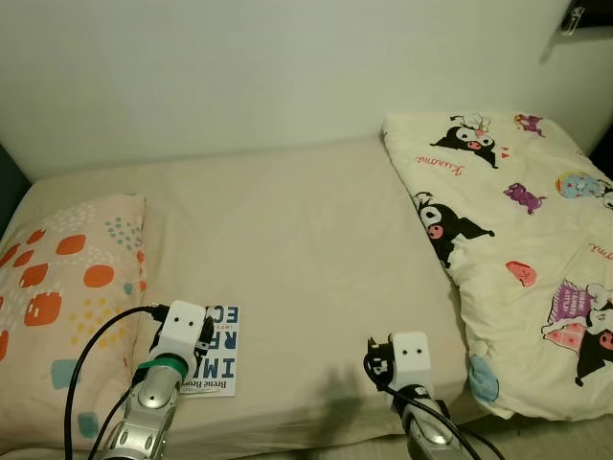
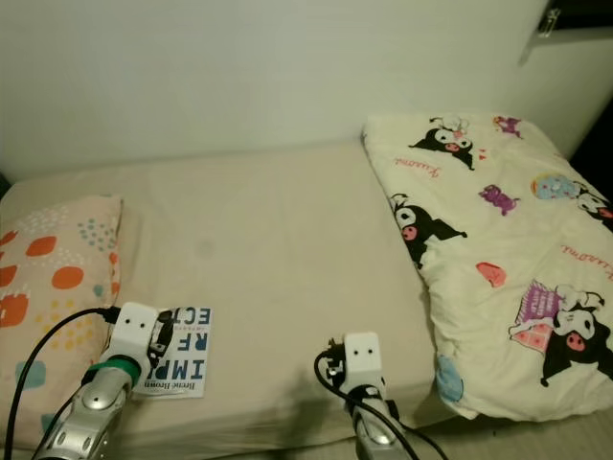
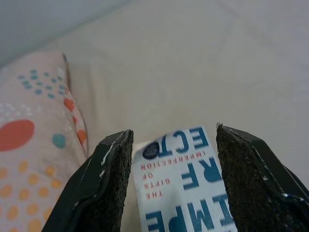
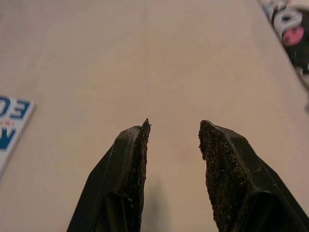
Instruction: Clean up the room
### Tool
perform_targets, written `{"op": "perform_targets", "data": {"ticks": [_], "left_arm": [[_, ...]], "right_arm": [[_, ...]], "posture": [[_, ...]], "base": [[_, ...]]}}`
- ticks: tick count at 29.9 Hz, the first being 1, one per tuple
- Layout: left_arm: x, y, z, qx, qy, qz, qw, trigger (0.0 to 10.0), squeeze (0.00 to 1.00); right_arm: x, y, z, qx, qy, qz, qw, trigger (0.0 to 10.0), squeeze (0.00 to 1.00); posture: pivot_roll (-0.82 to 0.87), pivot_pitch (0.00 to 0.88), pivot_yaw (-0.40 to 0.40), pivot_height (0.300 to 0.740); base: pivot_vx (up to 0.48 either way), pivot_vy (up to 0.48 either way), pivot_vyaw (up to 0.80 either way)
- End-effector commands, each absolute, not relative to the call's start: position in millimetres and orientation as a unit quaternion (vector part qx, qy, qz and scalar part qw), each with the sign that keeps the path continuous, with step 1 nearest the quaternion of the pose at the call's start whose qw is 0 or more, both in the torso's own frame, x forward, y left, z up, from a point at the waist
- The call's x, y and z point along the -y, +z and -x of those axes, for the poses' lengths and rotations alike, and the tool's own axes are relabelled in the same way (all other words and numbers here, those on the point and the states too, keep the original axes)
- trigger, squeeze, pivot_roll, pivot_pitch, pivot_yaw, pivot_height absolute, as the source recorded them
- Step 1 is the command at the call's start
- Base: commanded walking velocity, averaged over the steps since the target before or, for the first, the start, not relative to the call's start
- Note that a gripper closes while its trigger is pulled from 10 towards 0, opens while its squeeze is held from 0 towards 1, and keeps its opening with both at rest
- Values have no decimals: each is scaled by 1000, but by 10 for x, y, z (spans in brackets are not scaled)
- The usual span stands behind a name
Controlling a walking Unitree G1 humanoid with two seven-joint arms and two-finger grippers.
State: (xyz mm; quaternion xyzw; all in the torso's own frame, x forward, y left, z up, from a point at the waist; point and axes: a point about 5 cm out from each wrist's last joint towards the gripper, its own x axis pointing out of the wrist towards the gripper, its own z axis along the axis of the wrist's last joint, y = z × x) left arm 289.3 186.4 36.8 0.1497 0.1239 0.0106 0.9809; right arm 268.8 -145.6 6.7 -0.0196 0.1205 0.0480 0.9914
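We see our left arm [image 1: 158, 383] covering the book's [image 1: 222, 353] left part; the pillow [image 1: 57, 307] and blanket [image 1: 536, 287] run off the frame edges.

Beige bed [image 1: 287, 230]: spotted pillow [image 1: 67, 287] at left edge; white paperback book [image 1: 218, 359] beside it, front edge; cartoon-print quilt [image 1: 517, 240] at right edge.

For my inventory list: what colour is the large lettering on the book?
Blue on white on the book, clearest in the left wrist view.

White-blue book [image 1: 216, 351]; orange-dotted pillow [image 1: 59, 287]; cartoon-print cream duvet [image 1: 517, 240].
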Motion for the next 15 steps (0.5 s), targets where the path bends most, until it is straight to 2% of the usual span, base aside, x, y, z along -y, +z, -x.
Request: {"op": "perform_targets", "data": {"ticks": [1,6,15], "left_arm": [[-1831,346,-2897,-123,8,-154,980,10000,0],[-1782,404,-2963,-109,5,-152,982,10000,0],[-1763,436,-2994,-101,5,-152,983,10000,0]], "right_arm": [[1406,154,-2763,-96,52,11,994,10000,0],[1344,280,-2863,-64,62,7,996,10000,0],[1321,290,-2867,-59,66,7,996,10000,0]], "posture": [[-21,2,61,740],[-22,1,58,740],[-22,1,58,740]], "base": [[0,-401,0],[0,-405,0],[0,-393,0]]}}
